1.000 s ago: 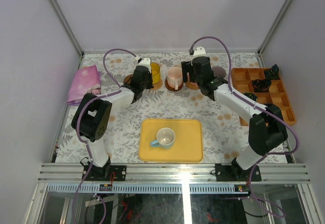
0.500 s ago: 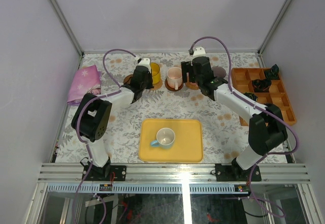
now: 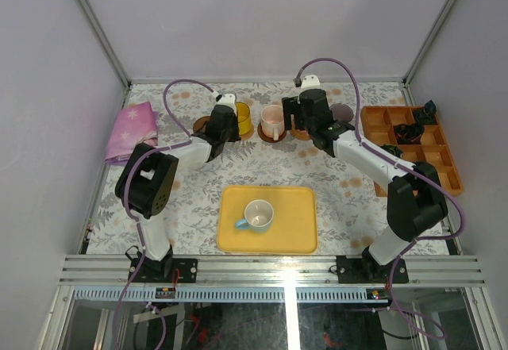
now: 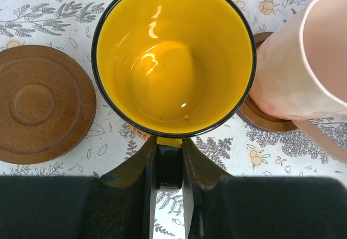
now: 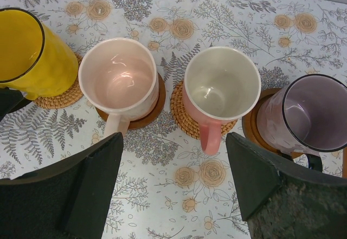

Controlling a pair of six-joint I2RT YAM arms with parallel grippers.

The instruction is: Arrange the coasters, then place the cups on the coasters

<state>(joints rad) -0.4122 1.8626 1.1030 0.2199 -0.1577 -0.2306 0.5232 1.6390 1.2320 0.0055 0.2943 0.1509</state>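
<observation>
Left wrist view: a bare round dark brown wooden coaster lies beside the shiny yellow cup. The left claw still pinches that cup's handle, so it is not let go yet. The right claw stays spread wide over two pink cups.

Five cups, seemingly five coasters

On the floral tabletop: coasters in a row along the far edge, pink cloth at the left edge, orange divided tray at the right edge, yellow tray mid near edge.
</observation>
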